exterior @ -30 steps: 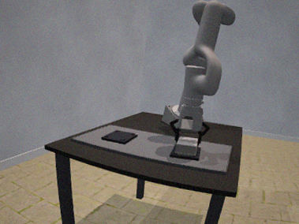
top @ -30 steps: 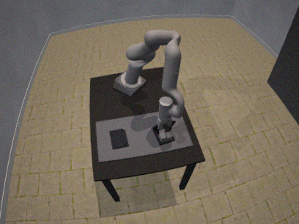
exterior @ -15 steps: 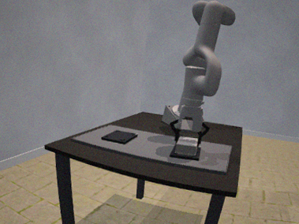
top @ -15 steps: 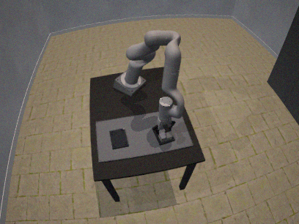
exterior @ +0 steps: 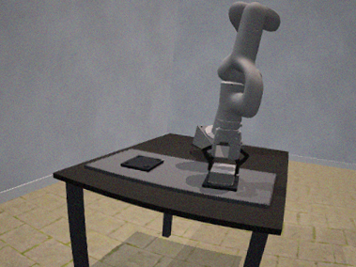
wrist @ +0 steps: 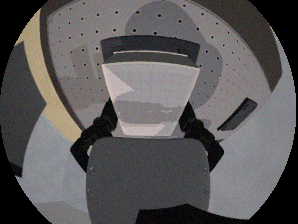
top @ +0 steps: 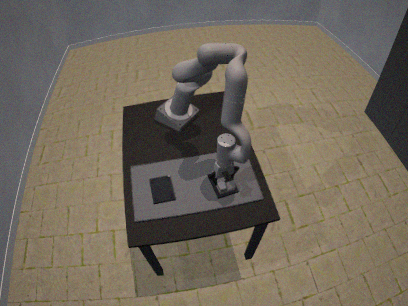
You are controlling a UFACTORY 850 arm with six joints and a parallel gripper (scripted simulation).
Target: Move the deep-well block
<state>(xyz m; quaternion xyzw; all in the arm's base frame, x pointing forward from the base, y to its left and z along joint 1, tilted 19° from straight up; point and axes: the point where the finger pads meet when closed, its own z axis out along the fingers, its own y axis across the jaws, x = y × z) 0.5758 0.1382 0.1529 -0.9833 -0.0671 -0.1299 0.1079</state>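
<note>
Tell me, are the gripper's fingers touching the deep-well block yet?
Cannot tell. In the exterior view the open gripper straddles the block on its nest, but no view plainly shows a gap or contact at the fingers.

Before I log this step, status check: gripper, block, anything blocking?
Gripper open, low over the block, fingers either side, no grip yet. Block on N1. N2 bare; nothing in the way.
</note>
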